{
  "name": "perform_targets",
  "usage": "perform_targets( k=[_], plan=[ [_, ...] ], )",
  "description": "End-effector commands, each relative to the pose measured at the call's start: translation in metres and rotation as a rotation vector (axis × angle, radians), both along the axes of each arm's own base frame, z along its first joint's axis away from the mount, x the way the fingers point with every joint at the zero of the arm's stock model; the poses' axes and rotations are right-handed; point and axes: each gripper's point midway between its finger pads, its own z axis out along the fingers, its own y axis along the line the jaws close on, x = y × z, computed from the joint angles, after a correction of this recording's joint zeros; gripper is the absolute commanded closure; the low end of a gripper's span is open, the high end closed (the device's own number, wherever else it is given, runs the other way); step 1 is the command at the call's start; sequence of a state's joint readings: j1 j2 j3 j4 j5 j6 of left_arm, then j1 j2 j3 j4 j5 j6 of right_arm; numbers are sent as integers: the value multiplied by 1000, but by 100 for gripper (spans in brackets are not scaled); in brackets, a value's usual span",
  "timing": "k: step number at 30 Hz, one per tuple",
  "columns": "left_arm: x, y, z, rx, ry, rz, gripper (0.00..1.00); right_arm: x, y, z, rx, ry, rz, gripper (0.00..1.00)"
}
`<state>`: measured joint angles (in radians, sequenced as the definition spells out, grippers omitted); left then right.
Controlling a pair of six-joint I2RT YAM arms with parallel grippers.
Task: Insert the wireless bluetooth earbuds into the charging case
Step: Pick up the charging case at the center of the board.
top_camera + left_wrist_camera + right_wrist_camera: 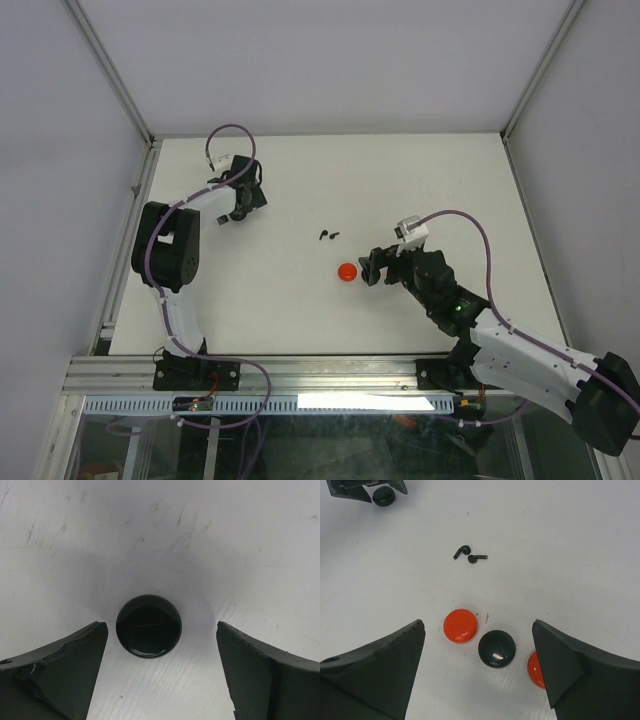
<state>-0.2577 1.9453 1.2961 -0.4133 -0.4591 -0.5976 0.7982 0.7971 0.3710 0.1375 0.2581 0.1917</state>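
Note:
Two tiny black earbuds [462, 551] lie side by side on the white table, also seen in the top view [328, 236]. No red earbuds are in view. My right gripper [477, 624] is open well above the table [368, 268], with a round red disc [460, 625], a round black disc [496, 648] and a second red disc [535, 671], half hidden by my right finger, between its fingers. My left gripper [161, 627] is open at the far left [248, 195], with another round black disc [148, 626] lying between its fingertips, touching neither.
The table [450, 190] is white and fenced by frame posts at its back corners. The left gripper and its black disc [383, 495] show in the top left corner of the right wrist view. One red disc [347, 271] shows in the top view.

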Motion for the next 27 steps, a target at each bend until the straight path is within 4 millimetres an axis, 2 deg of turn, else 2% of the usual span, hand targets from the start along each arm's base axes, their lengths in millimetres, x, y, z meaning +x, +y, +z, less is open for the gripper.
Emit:
perform_targets(
  k=[1, 8, 14, 18, 23, 27],
  plan=[
    [18, 9, 10, -4, -39, 69, 9, 9, 5, 24, 52, -62, -15, 9],
    [21, 9, 4, -11, -19, 79, 31, 8, 8, 22, 48, -54, -1, 9],
    [14, 8, -1, -18, 10, 68, 38, 7, 8, 22, 51, -52, 5, 10],
    [10, 7, -3, -18, 22, 57, 50, 7, 8, 22, 50, -51, 4, 10],
    [4, 10, 3, -11, 17, 55, 64, 6, 9, 24, 55, -53, 12, 10],
    [-4, 6, 10, -26, 7, 40, 67, 5, 13, 24, 57, -47, 30, 11]
  ],
)
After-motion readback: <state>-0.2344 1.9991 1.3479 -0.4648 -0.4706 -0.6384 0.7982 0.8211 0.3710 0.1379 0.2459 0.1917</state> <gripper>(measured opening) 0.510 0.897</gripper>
